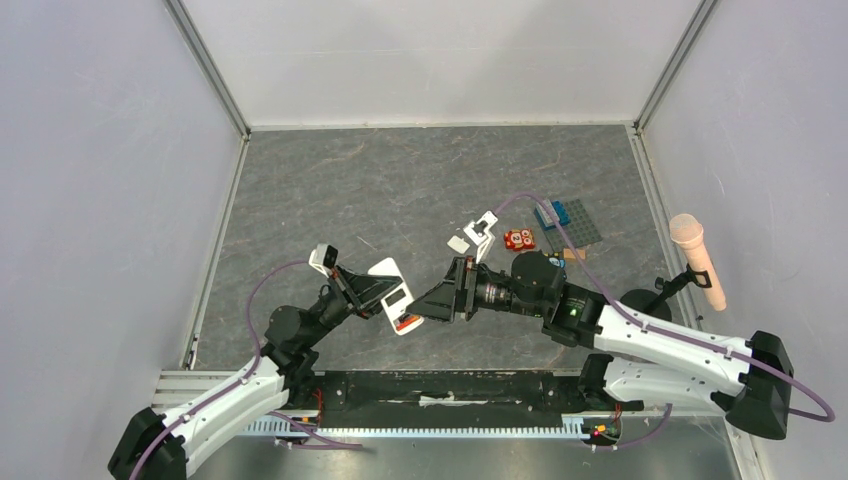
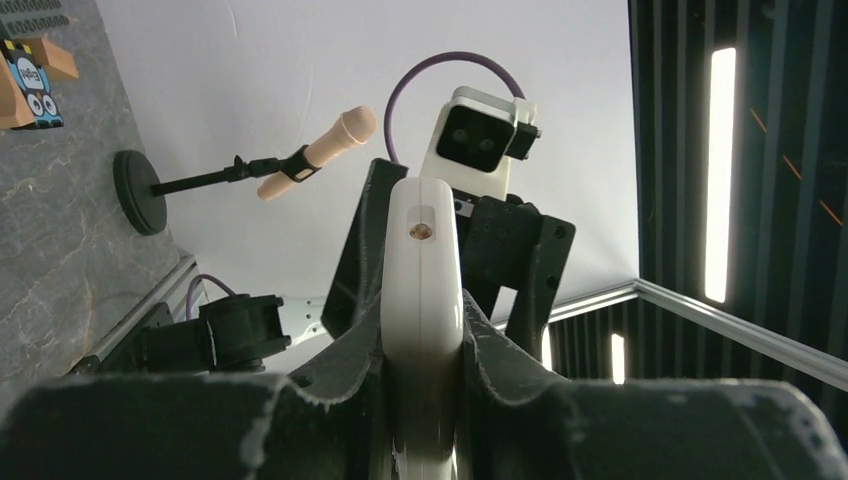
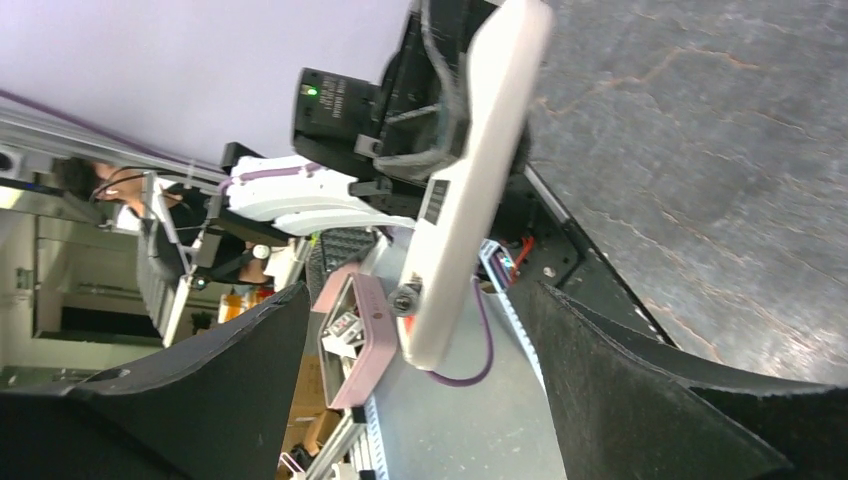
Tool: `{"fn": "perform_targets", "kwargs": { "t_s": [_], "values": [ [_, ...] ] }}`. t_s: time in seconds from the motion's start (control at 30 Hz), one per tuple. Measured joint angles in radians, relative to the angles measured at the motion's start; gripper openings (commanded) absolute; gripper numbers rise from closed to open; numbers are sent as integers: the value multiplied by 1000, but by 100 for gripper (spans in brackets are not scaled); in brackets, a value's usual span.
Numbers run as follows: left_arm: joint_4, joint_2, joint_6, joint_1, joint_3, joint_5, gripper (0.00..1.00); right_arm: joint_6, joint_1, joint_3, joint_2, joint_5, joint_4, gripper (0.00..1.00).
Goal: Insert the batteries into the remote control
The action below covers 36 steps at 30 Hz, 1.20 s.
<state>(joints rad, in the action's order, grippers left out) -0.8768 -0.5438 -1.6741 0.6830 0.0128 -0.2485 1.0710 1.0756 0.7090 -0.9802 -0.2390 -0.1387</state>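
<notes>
My left gripper (image 1: 372,296) is shut on the remote control (image 1: 395,293) and holds it tilted above the table, white back up. In the left wrist view the remote (image 2: 423,270) stands edge-on, clamped between my fingers (image 2: 350,350). An orange-red battery (image 1: 407,323) shows at the remote's lower end. My right gripper (image 1: 422,304) is open, its jaws either side of that end of the remote (image 3: 470,190). A small silvery round battery end (image 3: 404,298) shows on the remote's side there. Nothing is held in the right jaws.
A small loose white cover piece (image 1: 458,243) lies behind the grippers. A red block with white circles (image 1: 519,239), blue and grey plates (image 1: 567,220) and a microphone on a stand (image 1: 697,258) are at the right.
</notes>
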Motion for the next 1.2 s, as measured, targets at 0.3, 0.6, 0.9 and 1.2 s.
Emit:
{"fn": "perform_targets", "kwargs": {
  "t_s": [0.3, 0.6, 0.9, 1.2],
  "values": [
    [6, -14, 16, 0, 3, -34, 2, 48, -3, -4, 21, -8, -56, 62],
    [23, -15, 37, 0, 52, -69, 2, 97, -19, -61, 30, -9, -85, 51],
    [28, -25, 41, 0, 66, -75, 2, 121, -19, -69, 27, -27, -113, 41],
    [105, 10, 40, 0, 80, -56, 2, 127, -19, -80, 16, -26, -134, 60]
  ]
}}
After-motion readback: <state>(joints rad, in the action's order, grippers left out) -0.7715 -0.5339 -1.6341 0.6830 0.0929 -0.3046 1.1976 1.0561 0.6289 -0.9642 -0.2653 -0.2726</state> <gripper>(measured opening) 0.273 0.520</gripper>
